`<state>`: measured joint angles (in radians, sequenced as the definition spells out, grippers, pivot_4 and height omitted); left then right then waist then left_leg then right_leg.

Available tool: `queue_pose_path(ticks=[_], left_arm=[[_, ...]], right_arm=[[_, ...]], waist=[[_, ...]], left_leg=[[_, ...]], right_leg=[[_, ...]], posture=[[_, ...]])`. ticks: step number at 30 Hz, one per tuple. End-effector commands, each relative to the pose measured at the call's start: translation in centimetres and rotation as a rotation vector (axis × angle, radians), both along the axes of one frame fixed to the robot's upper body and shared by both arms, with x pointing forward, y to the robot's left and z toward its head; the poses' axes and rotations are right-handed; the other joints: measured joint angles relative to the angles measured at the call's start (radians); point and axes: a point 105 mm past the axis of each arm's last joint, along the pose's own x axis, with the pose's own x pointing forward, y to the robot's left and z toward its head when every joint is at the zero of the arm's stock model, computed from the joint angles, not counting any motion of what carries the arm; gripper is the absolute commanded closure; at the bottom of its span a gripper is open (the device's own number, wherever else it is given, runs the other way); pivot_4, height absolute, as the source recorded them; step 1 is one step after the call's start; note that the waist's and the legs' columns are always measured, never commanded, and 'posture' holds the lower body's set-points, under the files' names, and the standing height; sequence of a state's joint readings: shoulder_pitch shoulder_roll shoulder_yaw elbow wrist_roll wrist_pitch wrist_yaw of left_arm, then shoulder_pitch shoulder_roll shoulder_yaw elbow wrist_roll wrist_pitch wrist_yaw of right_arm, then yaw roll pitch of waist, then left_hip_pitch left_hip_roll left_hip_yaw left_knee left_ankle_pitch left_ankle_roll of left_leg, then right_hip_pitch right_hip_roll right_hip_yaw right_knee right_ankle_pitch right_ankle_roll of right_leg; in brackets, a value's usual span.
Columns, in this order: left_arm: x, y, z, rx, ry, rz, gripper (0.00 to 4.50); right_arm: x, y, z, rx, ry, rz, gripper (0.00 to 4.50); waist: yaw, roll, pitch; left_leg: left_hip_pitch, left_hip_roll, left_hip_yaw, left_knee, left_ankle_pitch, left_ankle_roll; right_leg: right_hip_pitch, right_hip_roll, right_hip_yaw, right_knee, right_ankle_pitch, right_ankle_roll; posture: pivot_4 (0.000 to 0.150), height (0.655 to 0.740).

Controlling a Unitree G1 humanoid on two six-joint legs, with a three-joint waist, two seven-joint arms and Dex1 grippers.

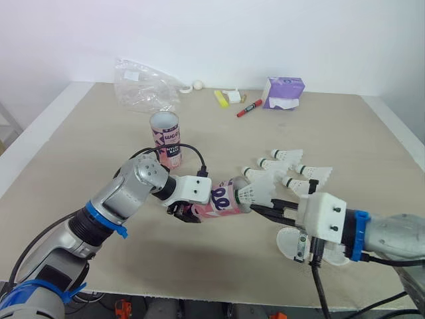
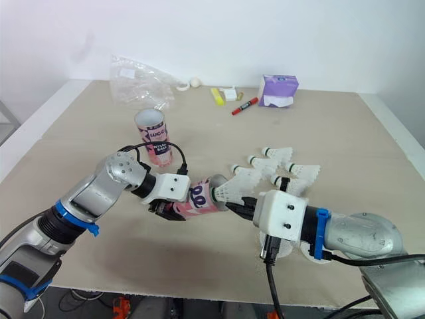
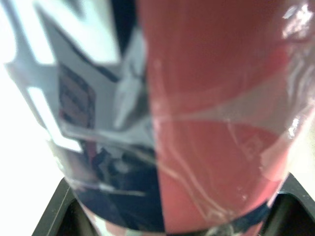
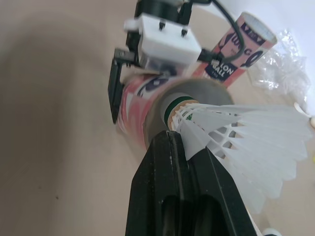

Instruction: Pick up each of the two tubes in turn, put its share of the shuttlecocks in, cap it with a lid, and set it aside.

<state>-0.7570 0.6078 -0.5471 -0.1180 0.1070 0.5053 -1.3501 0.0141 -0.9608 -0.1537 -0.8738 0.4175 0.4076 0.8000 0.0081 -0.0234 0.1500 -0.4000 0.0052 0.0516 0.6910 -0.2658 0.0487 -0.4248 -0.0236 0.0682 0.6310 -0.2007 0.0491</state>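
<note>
on the beige table [image 1: 80, 146] the left gripper [image 1: 191, 210] is clenched around a pink and dark blue cardboard tube [image 1: 224, 197], which it holds lying on its side, just above the table top, with the open mouth turned toward the robot's right. in the left wrist view the tube's glossy wall sits tight between the two black fingers [image 3: 54, 211]. the right gripper [image 1: 262, 210] grasps a white plastic shuttlecock [image 1: 257, 191] by the lower edge of its skirt, fingers pressed together on it. the cork head with its green band is at the mouth of the tube, just inside the rim, and the skirt stands out of the tube toward the right gripper. a second pink and dark blue tube [image 1: 166, 138] stands upright behind the left arm, open at the top and apart from the held one. several loose white shuttlecocks [image 1: 287, 155] lie on the table just beyond the right gripper, near each other. under the right wrist some whitish round flat pieces [image 1: 290, 240] lie on the table, partly hidden, and i cannot tell exactly what they are. along the far edge there are a crumpled clear plastic bag [image 1: 143, 86], a small white ball [image 1: 198, 84], a yellow block [image 1: 221, 98], a red marker [image 1: 249, 107] and a purple packet [image 1: 284, 92].
</note>
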Motion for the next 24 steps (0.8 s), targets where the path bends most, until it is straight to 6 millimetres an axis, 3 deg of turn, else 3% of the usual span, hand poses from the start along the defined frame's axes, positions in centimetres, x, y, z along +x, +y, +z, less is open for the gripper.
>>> queue_pose_path(ticks=[1,5,7,9,12,16,20,24], left_arm=[[-0.4,0.2,-1.0,0.018,0.022,0.015,1.63],[-0.5,0.3,-1.0,0.020,0.023,0.017,1.63],[-0.5,0.3,-1.1,0.022,0.024,0.019,1.63],[-0.6,0.4,-1.1,0.025,0.025,0.018,1.63],[-0.6,0.4,-1.1,0.026,0.026,0.017,1.63],[-0.6,0.4,-1.1,0.028,0.025,0.015,1.63],[-0.7,0.4,-1.1,0.028,0.023,0.015,1.63],[-0.7,0.4,-1.0,0.027,0.020,0.017,1.63]], right_arm=[[-0.4,0.5,0.2,-0.033,-0.029,0.065,3.60],[-0.4,0.2,0.8,0.087,0.004,0.052,1.77],[0.0,-0.5,1.3,0.165,0.024,0.003,0.53],[1.4,-2.1,1.8,0.307,0.063,-0.121,0.01],[3.3,-4.4,0.9,0.436,0.152,-0.312,0.01],[5.8,-5.8,-1.4,0.543,0.231,-0.522,0.01],[6.8,-4.3,-3.9,0.544,0.318,-0.601,0.01],[7.6,-2.9,-4.9,0.628,0.387,-0.673,0.01]], waist=[[0.000,0.000,0.000],[0.000,0.000,0.000],[0.000,0.000,0.000],[0.000,-0.002,0.000],[0.000,-0.002,0.000],[-0.001,-0.002,0.000],[-0.002,0.000,-0.001],[-0.002,0.001,-0.001]], left_leg=[[0.000,0.000,0.000,0.000,0.000,0.000],[0.000,0.000,-0.001,0.000,0.000,0.000],[0.000,0.000,-0.001,0.000,0.000,0.000],[0.000,0.000,0.000,0.000,0.000,0.000],[0.000,0.000,0.000,0.000,0.000,0.000],[0.000,0.001,-0.001,-0.001,0.000,0.000],[0.001,0.001,0.000,-0.001,0.000,0.000],[0.000,0.002,0.000,-0.002,0.000,0.000]], right_leg=[[0.000,0.000,0.000,0.000,0.000,0.000],[0.000,0.000,0.000,0.000,0.000,0.000],[0.000,0.000,0.000,0.000,0.000,0.000],[0.000,0.000,0.000,0.000,0.000,0.000],[0.000,0.000,0.000,0.000,0.000,0.000],[0.000,0.000,0.000,0.000,0.000,-0.001],[-0.001,0.001,0.000,0.001,0.000,-0.002],[-0.001,0.001,0.000,0.001,0.000,-0.002]], posture=[[0.150,0.7400],[0.150,0.7400],[0.150,0.7400],[0.150,0.7400],[0.150,0.7400],[0.150,0.7400],[0.150,0.7400],[0.150,0.7400]])
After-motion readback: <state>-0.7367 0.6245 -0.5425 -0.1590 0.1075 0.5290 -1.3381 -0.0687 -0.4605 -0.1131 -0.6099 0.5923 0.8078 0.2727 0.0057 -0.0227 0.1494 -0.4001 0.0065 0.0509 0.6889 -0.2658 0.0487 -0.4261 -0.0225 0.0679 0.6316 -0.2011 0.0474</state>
